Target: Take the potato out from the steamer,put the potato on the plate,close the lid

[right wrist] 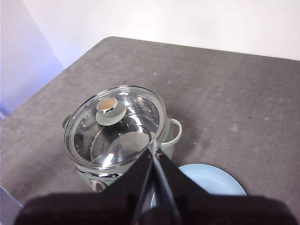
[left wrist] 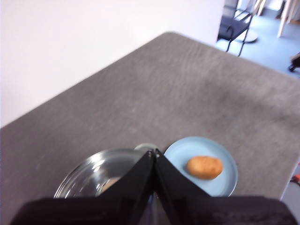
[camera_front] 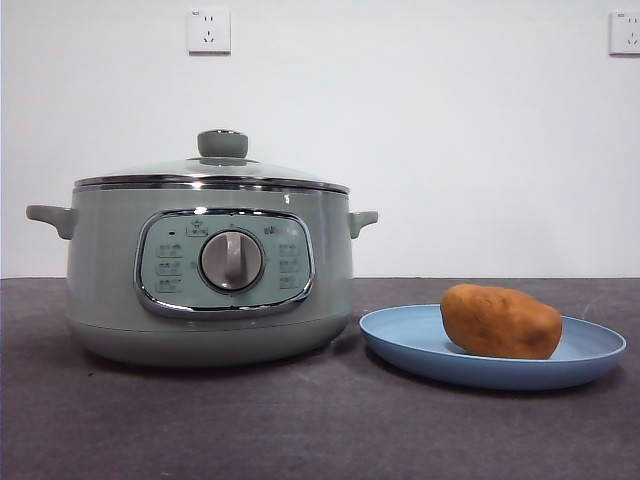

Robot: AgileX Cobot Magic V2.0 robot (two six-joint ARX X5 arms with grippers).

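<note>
1. On the dark grey tabletop [camera_front: 300,420], nearest the low front camera, the light-blue plate [camera_front: 410,345] sits to the right, and the potato [camera_front: 500,321] lies on its side on it, a little right of the plate's middle.
2. Just left of the plate stands the steamer [camera_front: 100,290], pale green, its control panel and silver dial [camera_front: 231,260] facing front; the plate's rim comes very close to the pot's base, though I cannot tell whether they touch.
3. Seated squarely on the steamer is the lid [camera_front: 150,172], chrome rim level all round, with the green knob [camera_front: 222,143] upright at the centre.
4. Behind everything runs a plain white wall [camera_front: 420,130] with two sockets high up.
5. Neither arm shows in the front view; both hang high above the tabletop.
6. From the left wrist camera, the left gripper [left wrist: 154,152] has its jaws pressed together, tips meeting, holding nothing; the lid's glass [left wrist: 93,171] and the potato [left wrist: 204,167] on the plate [left wrist: 225,183] lie far below, well apart from the jaws.
7. From the right wrist camera, the right gripper [right wrist: 153,146] is likewise closed to a point and empty, hanging over the gap between the steamer [right wrist: 174,131] and the plate [right wrist: 220,185], clear of both; the potato is hidden there behind the jaws.
</note>
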